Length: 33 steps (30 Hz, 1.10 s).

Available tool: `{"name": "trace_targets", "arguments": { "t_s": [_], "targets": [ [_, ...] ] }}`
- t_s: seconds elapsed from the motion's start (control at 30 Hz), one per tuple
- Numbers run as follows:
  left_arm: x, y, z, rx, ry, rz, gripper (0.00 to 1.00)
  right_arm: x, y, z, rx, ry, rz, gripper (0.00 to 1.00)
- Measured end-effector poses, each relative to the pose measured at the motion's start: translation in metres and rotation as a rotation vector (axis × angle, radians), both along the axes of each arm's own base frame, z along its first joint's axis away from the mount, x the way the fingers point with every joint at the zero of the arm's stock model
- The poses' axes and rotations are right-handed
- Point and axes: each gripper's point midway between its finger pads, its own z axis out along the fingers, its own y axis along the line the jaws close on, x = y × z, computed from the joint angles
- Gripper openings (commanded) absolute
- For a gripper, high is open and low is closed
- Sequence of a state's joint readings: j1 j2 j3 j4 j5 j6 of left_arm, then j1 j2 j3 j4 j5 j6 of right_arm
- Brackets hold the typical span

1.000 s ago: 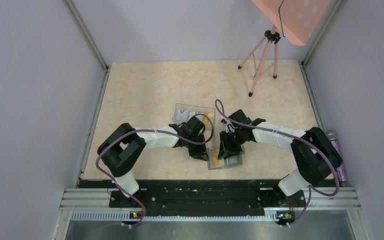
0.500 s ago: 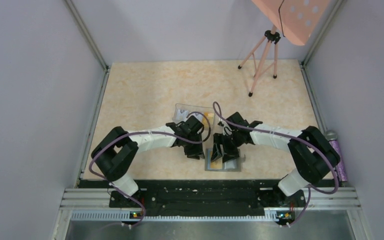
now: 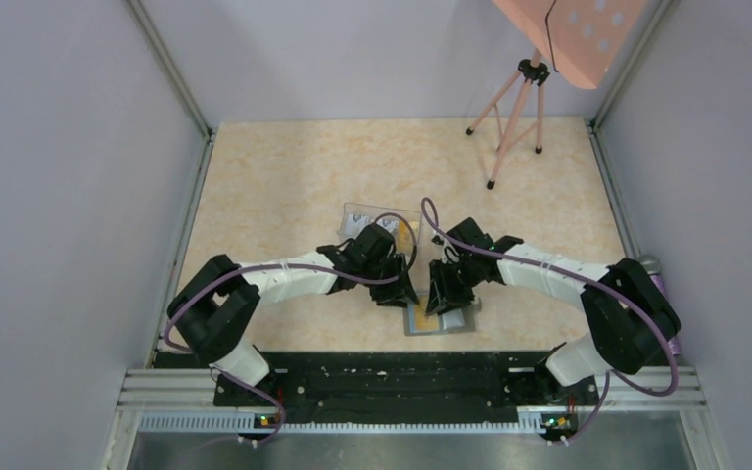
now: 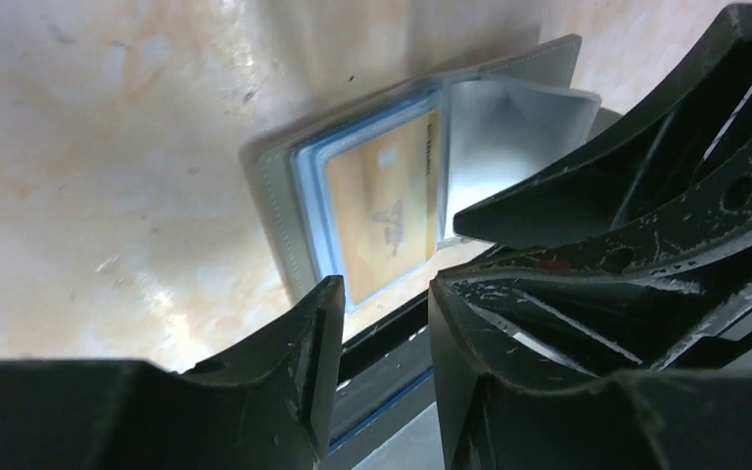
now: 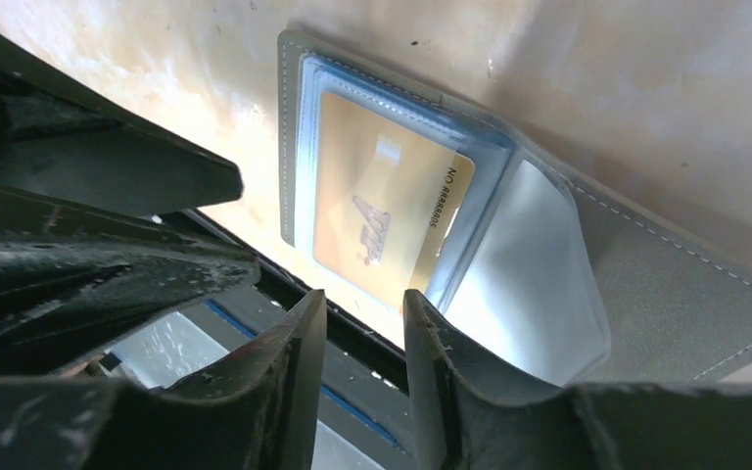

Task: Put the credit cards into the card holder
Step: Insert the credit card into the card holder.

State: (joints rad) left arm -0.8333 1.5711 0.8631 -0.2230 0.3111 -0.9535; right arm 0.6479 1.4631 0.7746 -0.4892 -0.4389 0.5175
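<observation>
Grey card holder (image 5: 666, 284): lies open on table (image 3: 284, 176), near front edge, betw. both grippers.
Gold credit card (image 5: 382, 211): flat on holder's blue inner side.
L gripper (image 4: 384, 294): jaws slightly apart, empty, just above holder.
R gripper (image 5: 364, 302): same.

A credit card (image 5: 382, 220) lies in the card holder (image 5: 666, 284) on the table (image 3: 274, 176).

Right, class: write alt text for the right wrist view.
An open grey card holder lies on the pale table, a gold card on its light blue inner panel. The right end effector hovers above, jaws apart and empty.
</observation>
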Motion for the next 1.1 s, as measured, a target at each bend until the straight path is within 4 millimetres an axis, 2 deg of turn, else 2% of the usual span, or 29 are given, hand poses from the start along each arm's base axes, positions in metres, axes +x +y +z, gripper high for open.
{"name": "trace_targets", "arguments": {
  "t_s": [0.2, 0.37, 0.7, 1.1],
  "targets": [
    [0.001, -0.016, -0.012, -0.055, 0.047, -0.003, 0.41, 0.003, -0.002, -0.003, -0.018, -0.014, -0.008, 0.26],
    [0.000, -0.016, -0.025, -0.034, 0.073, -0.001, 0.41, 0.005, -0.005, -0.012, -0.049, -0.008, -0.016, 0.20],
    [-0.001, -0.018, -0.029, -0.039, 0.083, -0.005, 0.40, 0.001, -0.014, -0.027, -0.103, 0.017, -0.026, 0.01],
    [0.000, -0.019, -0.028, -0.046, 0.082, -0.008, 0.37, 0.000, -0.014, -0.029, -0.103, 0.022, -0.025, 0.00]
  ]
}}
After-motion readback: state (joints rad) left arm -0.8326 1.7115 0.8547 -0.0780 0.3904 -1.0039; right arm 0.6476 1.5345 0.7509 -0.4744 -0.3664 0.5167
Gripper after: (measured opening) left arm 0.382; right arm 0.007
